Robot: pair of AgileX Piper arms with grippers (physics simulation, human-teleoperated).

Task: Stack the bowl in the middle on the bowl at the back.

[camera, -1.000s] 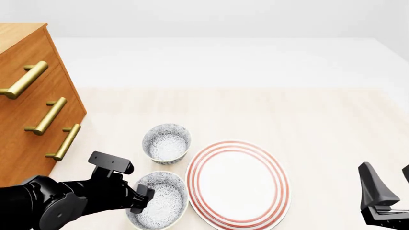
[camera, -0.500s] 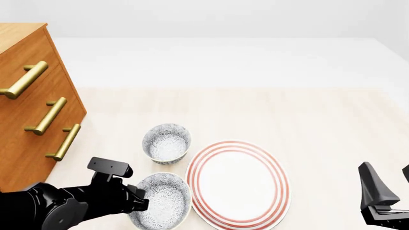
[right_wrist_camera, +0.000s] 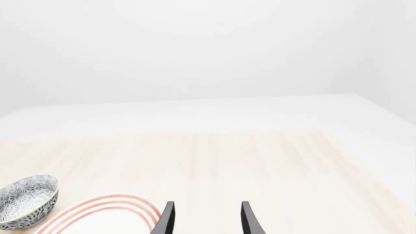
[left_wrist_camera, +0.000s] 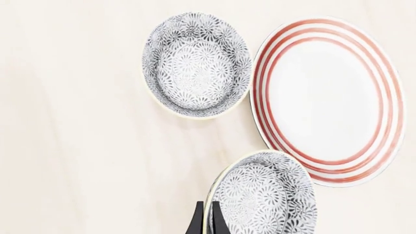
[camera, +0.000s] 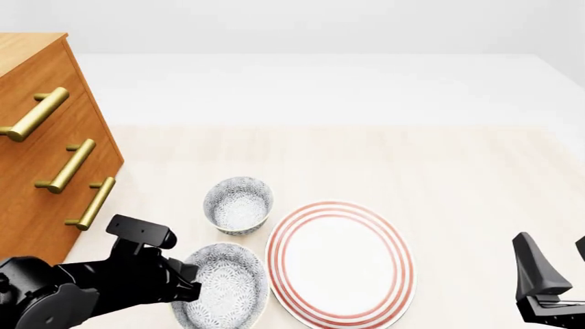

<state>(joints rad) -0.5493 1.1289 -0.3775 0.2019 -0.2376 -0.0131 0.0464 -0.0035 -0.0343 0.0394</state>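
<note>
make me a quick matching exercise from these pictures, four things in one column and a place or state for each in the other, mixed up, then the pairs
Things:
1. bowl in the middle
2. bowl at the back
3. red-ringed plate
4. right gripper

Places or states:
A. open, nothing between its fingers
B. flat on the table, right of both bowls in the front view
C. pinched at its rim by the left gripper, tilted
D. resting alone on the table, nearest the wooden drawer chest

Pairs: 1-C, 2-D, 3-B, 4-A
</note>
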